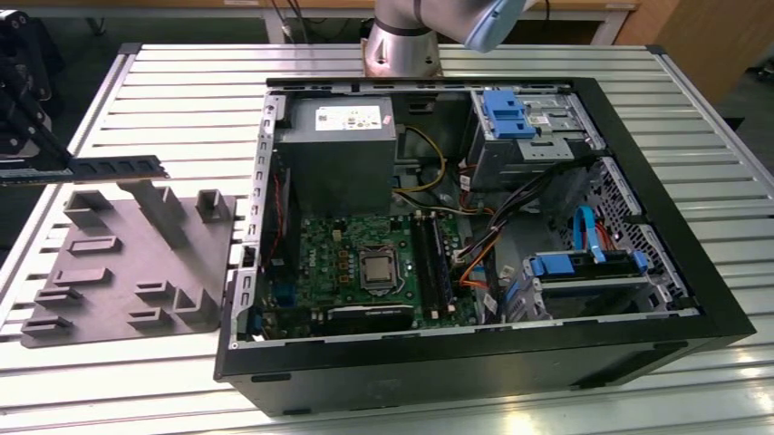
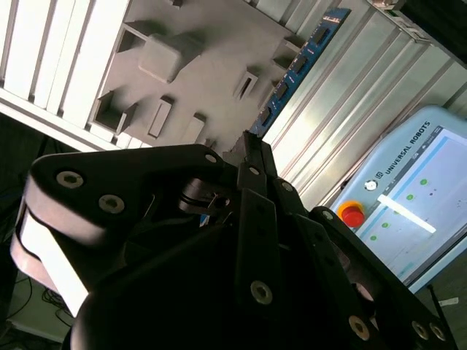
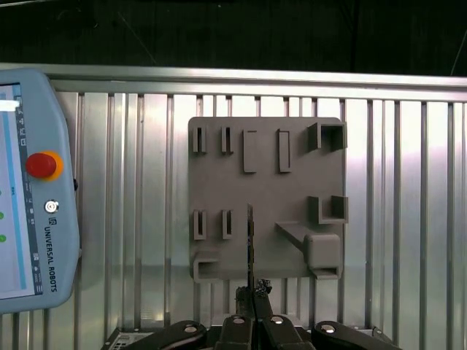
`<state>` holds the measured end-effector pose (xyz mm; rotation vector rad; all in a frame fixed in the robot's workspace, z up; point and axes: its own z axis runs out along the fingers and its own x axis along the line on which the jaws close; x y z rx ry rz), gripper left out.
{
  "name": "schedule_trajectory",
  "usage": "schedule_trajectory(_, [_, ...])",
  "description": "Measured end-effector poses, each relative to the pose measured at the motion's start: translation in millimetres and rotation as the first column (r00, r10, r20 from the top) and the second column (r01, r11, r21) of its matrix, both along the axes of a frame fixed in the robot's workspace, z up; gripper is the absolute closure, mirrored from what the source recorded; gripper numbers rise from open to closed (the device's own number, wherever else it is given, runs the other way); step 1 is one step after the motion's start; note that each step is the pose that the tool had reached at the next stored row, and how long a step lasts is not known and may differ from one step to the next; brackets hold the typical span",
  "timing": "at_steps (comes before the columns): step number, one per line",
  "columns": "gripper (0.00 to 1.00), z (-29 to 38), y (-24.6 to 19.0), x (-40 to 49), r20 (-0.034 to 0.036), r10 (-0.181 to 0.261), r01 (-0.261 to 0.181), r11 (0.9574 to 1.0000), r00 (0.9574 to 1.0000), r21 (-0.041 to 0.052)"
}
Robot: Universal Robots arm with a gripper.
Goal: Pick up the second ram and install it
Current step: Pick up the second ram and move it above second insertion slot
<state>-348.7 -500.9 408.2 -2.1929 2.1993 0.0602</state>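
At the exterior view's left, clamps the middle of the memory stick (image 1: 118, 166) in the gripper (image 3: 252, 295), holding it level over the grey tray (image 1: 121, 272) on the tabletop (image 1: 181, 82). Looks mid-carry: picked up, not yet installed. Calls for squaring the stick to a slot (image 1: 426, 254) on the motherboard (image 1: 351, 245), farther right.

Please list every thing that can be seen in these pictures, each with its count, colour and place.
second ram: one, blue, held above the tray, at the exterior view's left.
tray: one, grey, on the table beside the computer case.
computer case: one, black, open, on the table.
motherboard: one, green, inside the case.
teach pendant: one, pale blue-grey with a red button, beside the tray.
table: one, silver, slatted.
gripper: one, black, shut on the second ram.
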Motion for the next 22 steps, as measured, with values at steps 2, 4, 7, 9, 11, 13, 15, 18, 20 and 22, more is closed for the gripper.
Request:
schedule_trajectory(2, [0.88, 0.0, 0.0, 0.8, 0.0, 0.0, 0.0, 1.0, 1.0, -0.0001])
schedule_trajectory(4, [0.88, 0.0, 0.0, 1.5, 0.0, 0.0, 0.0, 1.0, 1.0, 0.0])
schedule_trajectory(7, [0.88, 0.0, 0.0, 2.7, 0.0, 0.0, 0.0, 1.0, 1.0, 0.0])
schedule_trajectory(9, [0.88, 0.0, 0.0, 3.5, 0.0, 0.0, 0.0, 1.0, 1.0, 0.0])
schedule_trajectory(11, [0.88, 0.0, 0.0, 4.5, 0.0, 0.0, 0.0, 1.0, 1.0, 0.0])
schedule_trajectory(13, [0.88, 0.0, 0.0, 5.5, 0.0, 0.0, 0.0, 1.0, 1.0, 0.0])
schedule_trajectory(15, [0.88, 0.0, 0.0, 6.4, 0.0, 0.0, 0.0, 1.0, 1.0, 0.0])
schedule_trajectory(18, [0.88, 0.0, 0.0, 8.0, 0.0001, 0.0, 0.0, 1.0, 1.0, 0.0])
schedule_trajectory(20, [0.88, 0.0, 0.0, 9.0, 0.0, 0.0, 0.0, 1.0, 1.0, 0.0])
schedule_trajectory(22, [0.88, 0.0, 0.0, 10.2, 0.0, 0.0, 0.0, 1.0, 1.0, 0.0])
